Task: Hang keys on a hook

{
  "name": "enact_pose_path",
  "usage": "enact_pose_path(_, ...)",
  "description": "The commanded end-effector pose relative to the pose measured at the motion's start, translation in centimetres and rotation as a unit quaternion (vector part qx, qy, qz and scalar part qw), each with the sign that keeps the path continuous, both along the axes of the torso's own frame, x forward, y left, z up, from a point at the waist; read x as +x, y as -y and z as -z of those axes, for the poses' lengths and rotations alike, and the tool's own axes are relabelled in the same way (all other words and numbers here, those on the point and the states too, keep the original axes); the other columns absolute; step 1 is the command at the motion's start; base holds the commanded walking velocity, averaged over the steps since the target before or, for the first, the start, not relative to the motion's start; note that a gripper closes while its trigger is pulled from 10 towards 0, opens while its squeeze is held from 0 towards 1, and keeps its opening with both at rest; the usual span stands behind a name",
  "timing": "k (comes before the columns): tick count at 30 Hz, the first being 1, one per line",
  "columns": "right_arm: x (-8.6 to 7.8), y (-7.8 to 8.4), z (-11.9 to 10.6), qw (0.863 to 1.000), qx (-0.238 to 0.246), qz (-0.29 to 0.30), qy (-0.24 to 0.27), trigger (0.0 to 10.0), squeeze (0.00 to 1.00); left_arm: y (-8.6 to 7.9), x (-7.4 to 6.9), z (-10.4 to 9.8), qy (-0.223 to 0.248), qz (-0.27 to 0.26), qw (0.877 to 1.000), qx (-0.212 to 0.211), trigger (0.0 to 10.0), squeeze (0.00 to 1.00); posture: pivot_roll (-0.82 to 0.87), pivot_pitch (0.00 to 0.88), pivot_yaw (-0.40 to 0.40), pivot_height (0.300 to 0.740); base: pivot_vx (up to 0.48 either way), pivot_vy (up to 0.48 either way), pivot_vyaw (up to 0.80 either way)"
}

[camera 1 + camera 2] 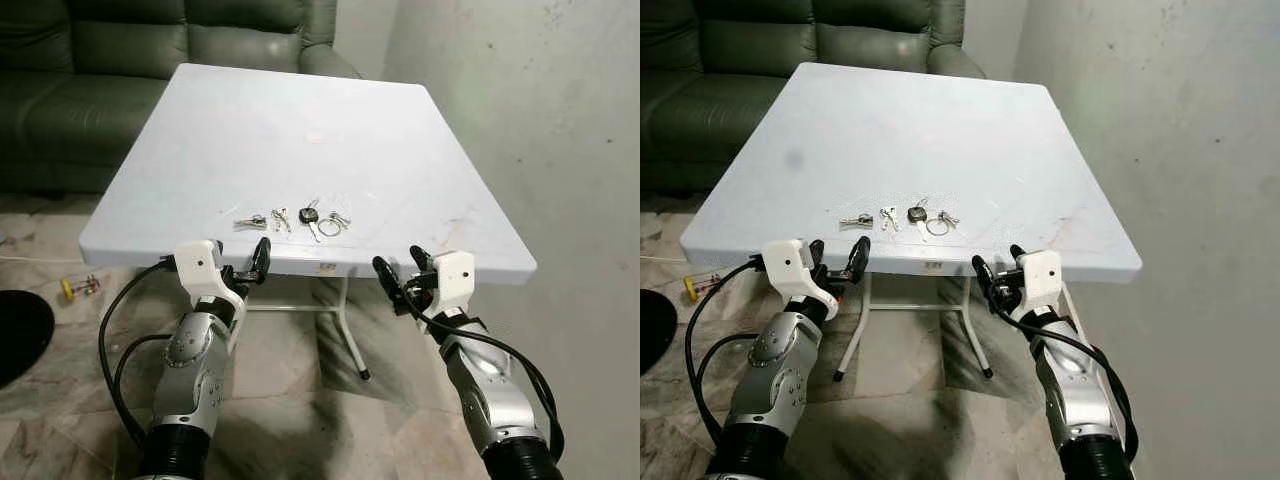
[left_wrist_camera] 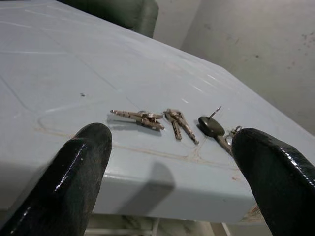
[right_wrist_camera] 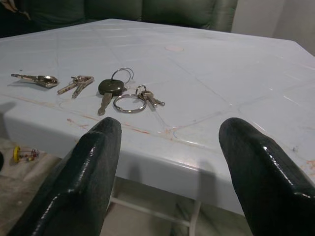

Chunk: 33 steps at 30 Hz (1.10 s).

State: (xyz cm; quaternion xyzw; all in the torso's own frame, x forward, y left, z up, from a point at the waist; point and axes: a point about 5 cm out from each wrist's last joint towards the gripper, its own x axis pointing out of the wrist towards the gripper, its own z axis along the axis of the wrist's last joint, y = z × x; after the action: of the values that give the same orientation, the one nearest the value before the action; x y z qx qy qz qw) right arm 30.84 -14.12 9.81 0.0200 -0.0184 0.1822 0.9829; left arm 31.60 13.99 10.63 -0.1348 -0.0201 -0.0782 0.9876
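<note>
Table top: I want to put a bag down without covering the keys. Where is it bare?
The table is bare from the keys back to the sofa edge, and at both near corners. The near-edge middle is crowded: keys, with both grippers, left and right, just off it.

Four key bunches (image 1: 295, 218), one white table (image 1: 420, 150), one sofa (image 1: 120, 50)

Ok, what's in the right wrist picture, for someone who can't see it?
Several keys and a loose key ring lie near the edge of a white table, facing the right claw, whose two black fingers are apart.
</note>
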Motion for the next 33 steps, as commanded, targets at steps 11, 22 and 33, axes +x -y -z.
enact_pose_path(11,0.42,0.37,-0.38,1.0,0.008,0.016,-0.001,10.0,0.0,1.07,-0.1,-0.21,0.006,0.018,1.0,0.023,10.0,0.0,0.04,0.0,-0.098,0.715,0.0,0.0,-0.16)
enact_pose_path(22,0.32,-0.22,-0.55,1.0,-0.003,0.0,0.008,10.0,0.0,1.02,-0.15,-0.36,0.011,0.022,1.0,0.019,10.0,0.0,0.04,0.0,-0.103,0.715,0.0,0.0,0.0)
enact_pose_path(33,0.27,-0.48,-0.55,1.0,-0.001,-0.012,0.009,10.0,0.0,0.98,-0.19,-0.36,0.011,0.02,1.0,0.009,10.0,0.0,0.05,0.0,-0.107,0.715,0.241,0.0,0.0)
